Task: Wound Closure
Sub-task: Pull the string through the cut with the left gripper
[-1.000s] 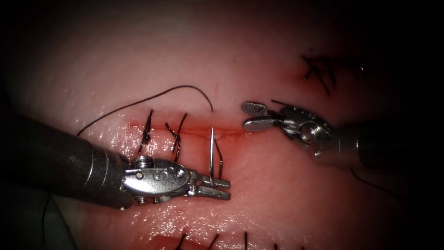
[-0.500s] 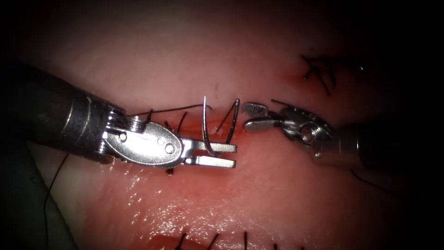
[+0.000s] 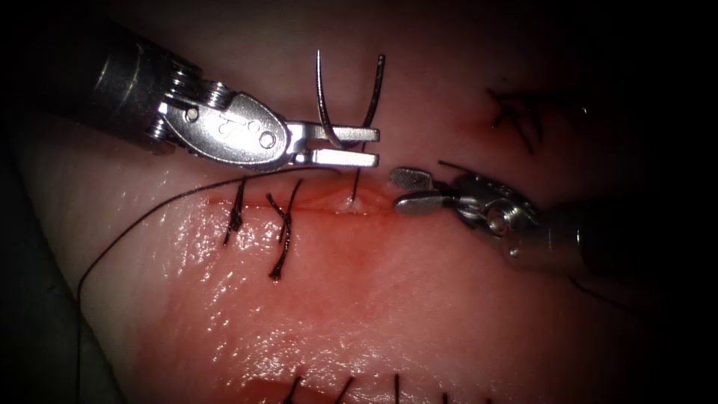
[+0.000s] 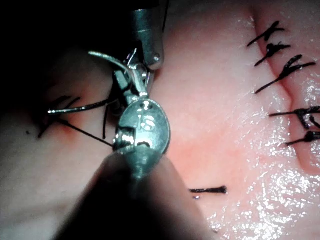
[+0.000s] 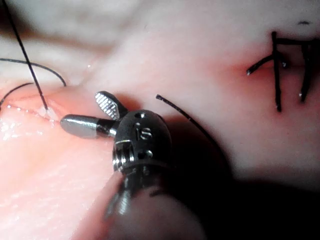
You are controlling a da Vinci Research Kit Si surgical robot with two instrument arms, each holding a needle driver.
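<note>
Already the left hand (image 3: 357, 146) is carrying the needle (image 3: 338, 105) clear of the tissue (image 3: 419, 299), up above the cut (image 3: 321, 208) in the endoscope view, where half a second ago it was down at the cut line and a second ago below it. Its jaws are gripping the needle at about the middle of the curve, with the sharp tip and the blunt end both pointing up and away from the surface. In the left wrist view the same needle (image 4: 95, 80) is sitting clamped in that hand (image 4: 131, 82), free of the tissue.

From the needle's blunt end the thread (image 3: 356, 183) is running down into a small hole at the cut, just left of the right hand (image 3: 400, 191), and a long strand is trailing off to the left across the tissue. The right wrist view is showing the thread (image 5: 30, 65) entering the tissue at the same spot. The right hand (image 5: 82, 112) is holding nothing, its jaws parted, resting just beside the right end of the cut.

As for progress, two finished stitches (image 3: 262, 217) are crossing the left part of the cut. A third pass looks made, with its thread through but no knot showing there yet. Red fluid (image 3: 389, 247) is staining the tissue below the cut.
</note>
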